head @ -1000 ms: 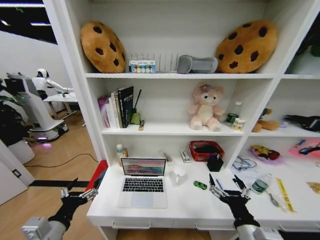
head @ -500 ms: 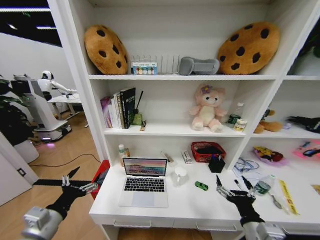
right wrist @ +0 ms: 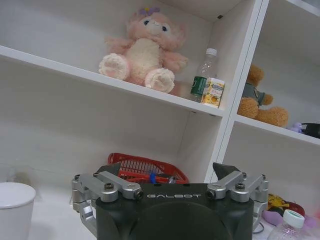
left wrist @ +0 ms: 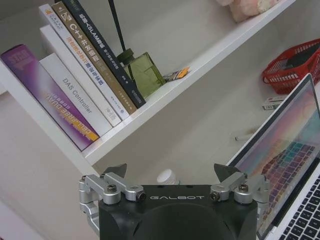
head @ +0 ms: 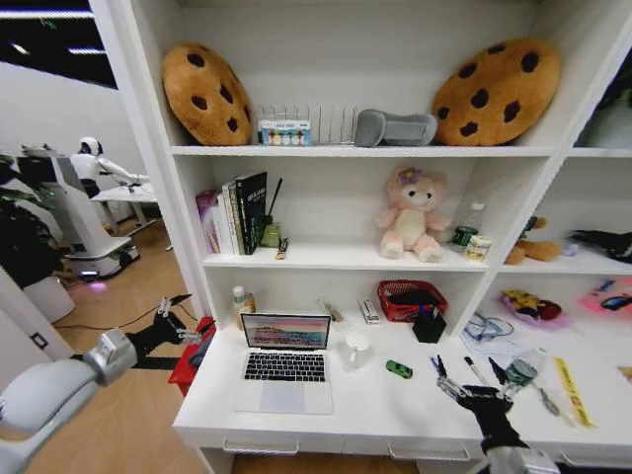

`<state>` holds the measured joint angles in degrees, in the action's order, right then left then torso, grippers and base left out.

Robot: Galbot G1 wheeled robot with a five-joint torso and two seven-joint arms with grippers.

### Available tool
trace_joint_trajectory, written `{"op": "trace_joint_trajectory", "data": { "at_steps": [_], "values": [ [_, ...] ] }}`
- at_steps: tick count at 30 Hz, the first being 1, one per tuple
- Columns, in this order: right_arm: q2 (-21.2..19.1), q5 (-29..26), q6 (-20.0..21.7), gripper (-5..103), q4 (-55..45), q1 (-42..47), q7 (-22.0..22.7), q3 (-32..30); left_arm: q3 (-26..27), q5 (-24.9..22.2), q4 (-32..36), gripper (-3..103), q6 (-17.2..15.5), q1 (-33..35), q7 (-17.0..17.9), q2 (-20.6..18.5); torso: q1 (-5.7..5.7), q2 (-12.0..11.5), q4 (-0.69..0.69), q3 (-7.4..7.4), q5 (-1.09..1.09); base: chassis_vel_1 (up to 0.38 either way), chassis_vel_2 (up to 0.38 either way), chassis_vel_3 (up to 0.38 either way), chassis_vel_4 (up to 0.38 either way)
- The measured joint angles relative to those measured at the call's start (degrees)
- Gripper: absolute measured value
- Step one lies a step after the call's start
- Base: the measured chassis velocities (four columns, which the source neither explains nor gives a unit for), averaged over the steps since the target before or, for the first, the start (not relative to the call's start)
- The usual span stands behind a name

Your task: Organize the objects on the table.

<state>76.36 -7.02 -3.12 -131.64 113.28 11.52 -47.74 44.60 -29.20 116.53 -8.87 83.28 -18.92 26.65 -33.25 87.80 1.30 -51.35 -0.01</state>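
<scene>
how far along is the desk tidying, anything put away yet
Nothing looks put away yet: the laptop sits open on the table, with the green toy car and pens loose. Nothing is in hand: the left gripper, open, reaches toward the laptop's left side; the right gripper hovers open by the pens.

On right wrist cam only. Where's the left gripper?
Observer: Left gripper is out of this view.
Operator: Laptop lid?
Observer: Out of view too.
Operator: Toy car?
Observer: Green car is out of view as well.
</scene>
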Motion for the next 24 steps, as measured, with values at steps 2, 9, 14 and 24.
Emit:
{"op": "trace_joint_trajectory", "data": {
  "at_steps": [2,9,14,24],
  "values": [
    [0.0,0.0,0.0,100,0.1,0.0,0.0,-0.2,-2.6,-0.5,-0.3,96,-0.3,-2.5,-0.1,-0.8,0.00,0.0,0.00,0.00,0.00,0.000,0.000,0.000,0.000],
    [0.5,0.0,-0.1,100,1.3,-0.9,0.1,-0.2,-17.5,-1.7,-1.8,72,-0.8,-17.9,-2.6,-2.6,0.00,0.0,0.00,0.00,0.01,0.000,0.000,0.000,0.000],
    [0.6,0.0,-0.4,100,1.9,-1.2,0.2,-0.4,-23.6,-1.4,-3.4,56,-0.6,-24.3,-5.7,-3.2,0.00,0.0,0.00,0.00,0.02,0.000,0.000,0.000,0.000],
    [1.3,0.4,-1.2,100,3.4,-1.5,0.2,-0.6,-47.2,0.4,-8.4,18,-0.2,-47.5,-8.9,0.2,0.00,0.0,0.01,0.00,0.01,0.000,0.000,0.000,0.000]
  ]
}}
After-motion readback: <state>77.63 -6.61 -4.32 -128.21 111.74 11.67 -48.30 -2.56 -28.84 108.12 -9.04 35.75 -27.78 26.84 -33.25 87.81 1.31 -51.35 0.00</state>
